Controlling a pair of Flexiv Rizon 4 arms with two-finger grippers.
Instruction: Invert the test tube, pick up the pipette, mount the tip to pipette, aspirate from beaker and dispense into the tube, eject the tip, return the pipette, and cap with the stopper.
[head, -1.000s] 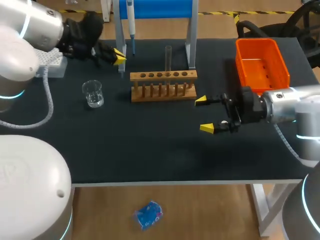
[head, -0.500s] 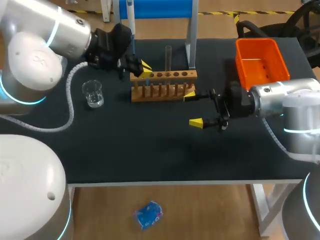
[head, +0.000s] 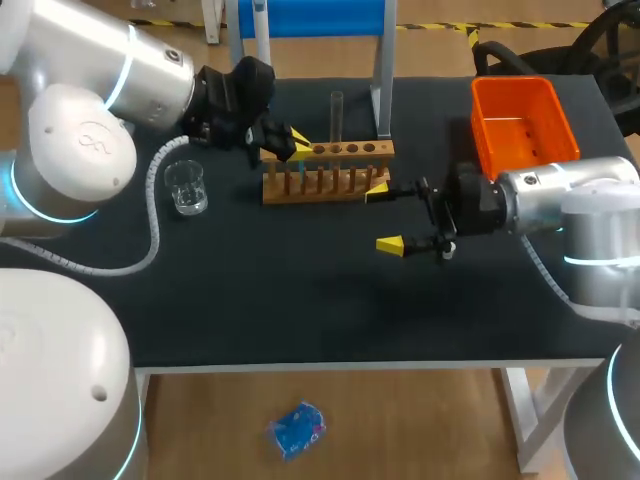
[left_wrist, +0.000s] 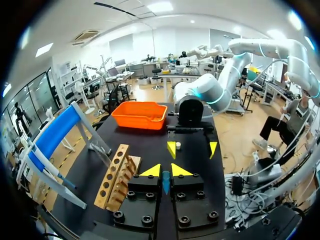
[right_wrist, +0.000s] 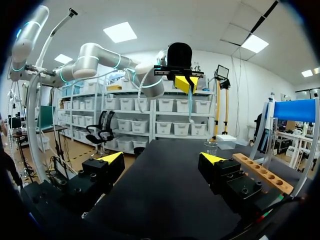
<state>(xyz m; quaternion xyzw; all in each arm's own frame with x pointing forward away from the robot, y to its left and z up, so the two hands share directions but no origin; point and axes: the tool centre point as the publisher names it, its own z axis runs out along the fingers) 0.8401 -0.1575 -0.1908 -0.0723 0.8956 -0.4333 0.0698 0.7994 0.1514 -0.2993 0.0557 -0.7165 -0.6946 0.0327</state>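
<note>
The clear glass test tube (head: 337, 110) stands upright in the right half of the long wooden rack (head: 345, 151), its open mouth well above the rack's top bar. It looks thin-walled, so I judge it light, stiff, smooth and easy to crack. A gentle squeeze on the bare wall between the top bar and the mouth should suit best. The round glass may roll or slip between flat pads, so the grip wants to be square across the tube. It should also come straight up out of its hole before any turning, or it will lever against the wood.

The right gripper (head: 384, 216) sits just off the rack's right end with its fingers spread wide and nothing between them. One yellow tip is close against the rack's corner, though I cannot tell whether it touches.

The left gripper (left_wrist: 162, 170) hovers over the rack's left end, fingers drawn almost together on a slim bluish piece (right_wrist: 190, 107) that hangs below the tips. I cannot tell what that piece is.

A small clear glass beaker (head: 186, 187) stands on the black table (head: 250, 290) to the left of the rack. The white-and-blue pipette (head: 259, 20) hangs on the blue-topped stand (head: 320, 15) behind the rack. An orange plastic bin (head: 524, 125) lies to the rack's right
</note>
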